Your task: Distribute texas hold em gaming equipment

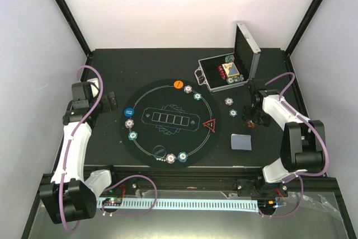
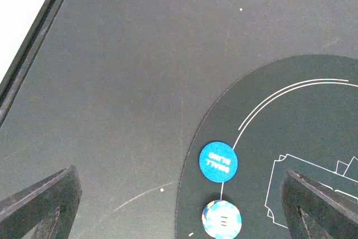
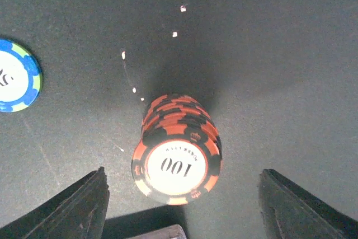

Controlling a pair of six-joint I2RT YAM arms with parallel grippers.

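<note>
A stack of orange-and-black chips (image 3: 178, 149), its top one marked 100, is stood upright on the dark surface (image 3: 268, 54) to the right of the round black mat (image 1: 168, 138). It is flanked by the right jaws, which are closing, with a clear gap left between the stack and each finger (image 3: 78, 208). A blue, green and white chip (image 3: 14, 82) is laid flat near the stack, at the left edge of the right wrist view. A further chip (image 1: 229, 101) is seen beyond it, toward the open silver case (image 1: 229, 74), in which more chips are kept. A grey-blue pack of cards (image 1: 241, 141) is placed on the surface nearer the arm bases.

On the mat, an orange disc (image 1: 178, 83) is set at the far rim, a red triangle marker (image 1: 210, 125) at the right, and a blue disc (image 2: 218, 162) reading SMALL BLIND at the left, with a white-and-blue chip (image 2: 222, 219) just beside it. Other chips are spaced in pairs around the ring.

The left jaws are spread fully open above the mat's left edge, and nothing is held.
</note>
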